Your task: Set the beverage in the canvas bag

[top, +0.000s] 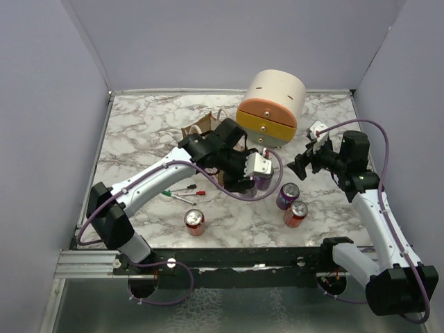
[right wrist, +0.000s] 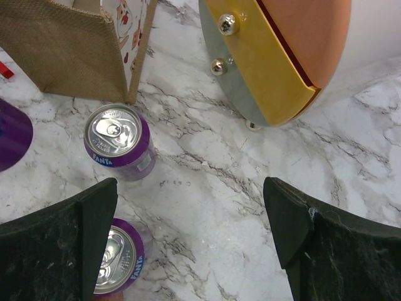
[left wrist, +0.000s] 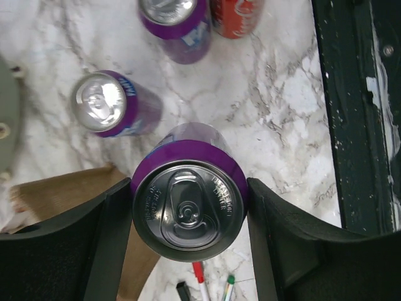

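My left gripper [top: 244, 173] is shut on a purple soda can [left wrist: 188, 210], one finger on each side of it. The can is upright and seen from above in the left wrist view. The tan-brown canvas bag [top: 202, 127] stands behind the left arm, mostly hidden; its brown side [left wrist: 59, 194] lies just left of the held can and also shows in the right wrist view [right wrist: 69, 50]. My right gripper [right wrist: 194, 232] is open and empty above bare marble, to the right of the cans [top: 300, 163].
Two more purple cans [top: 264, 182] [top: 288, 195] and a red can [top: 296, 213] stand right of the left gripper. Another red can [top: 194, 221] is near the front. Markers [top: 184, 192] lie on the marble. The round cream drawer unit [top: 272, 107] stands at the back.
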Robot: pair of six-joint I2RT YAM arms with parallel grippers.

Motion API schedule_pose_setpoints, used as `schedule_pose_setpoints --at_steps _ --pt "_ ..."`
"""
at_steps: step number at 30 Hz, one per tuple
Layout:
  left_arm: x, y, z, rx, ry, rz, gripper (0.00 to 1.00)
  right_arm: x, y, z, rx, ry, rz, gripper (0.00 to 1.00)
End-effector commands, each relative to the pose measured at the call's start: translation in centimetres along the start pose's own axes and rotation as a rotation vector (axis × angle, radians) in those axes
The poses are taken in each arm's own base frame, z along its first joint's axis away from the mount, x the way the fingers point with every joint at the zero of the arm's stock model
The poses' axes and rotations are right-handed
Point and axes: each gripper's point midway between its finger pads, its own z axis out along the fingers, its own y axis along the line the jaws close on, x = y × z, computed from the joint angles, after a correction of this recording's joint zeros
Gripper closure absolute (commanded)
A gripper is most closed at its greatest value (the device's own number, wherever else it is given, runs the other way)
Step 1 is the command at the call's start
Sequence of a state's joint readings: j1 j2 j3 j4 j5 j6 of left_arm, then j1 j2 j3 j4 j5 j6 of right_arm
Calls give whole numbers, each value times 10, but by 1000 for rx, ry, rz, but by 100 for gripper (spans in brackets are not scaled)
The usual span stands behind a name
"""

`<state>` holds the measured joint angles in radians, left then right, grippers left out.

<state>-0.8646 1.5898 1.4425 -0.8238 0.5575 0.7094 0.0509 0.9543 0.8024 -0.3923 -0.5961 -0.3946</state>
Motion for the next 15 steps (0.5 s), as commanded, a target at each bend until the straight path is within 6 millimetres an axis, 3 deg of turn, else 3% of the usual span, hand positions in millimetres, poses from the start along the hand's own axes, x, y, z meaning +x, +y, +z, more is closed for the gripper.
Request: schedule_pose_setpoints --at_steps 1,7,15 --pt "-58 28 -68 -200 -164 30 91 0 -2 1 5 -8 -4 0" --pt "-58 69 -110 -462 -85 34 94 2 -4 1 14 -3 -10 0" --pt "-52 105 -147 -657 -88 -89 100 3 -5 1 20 -1 -13 0"
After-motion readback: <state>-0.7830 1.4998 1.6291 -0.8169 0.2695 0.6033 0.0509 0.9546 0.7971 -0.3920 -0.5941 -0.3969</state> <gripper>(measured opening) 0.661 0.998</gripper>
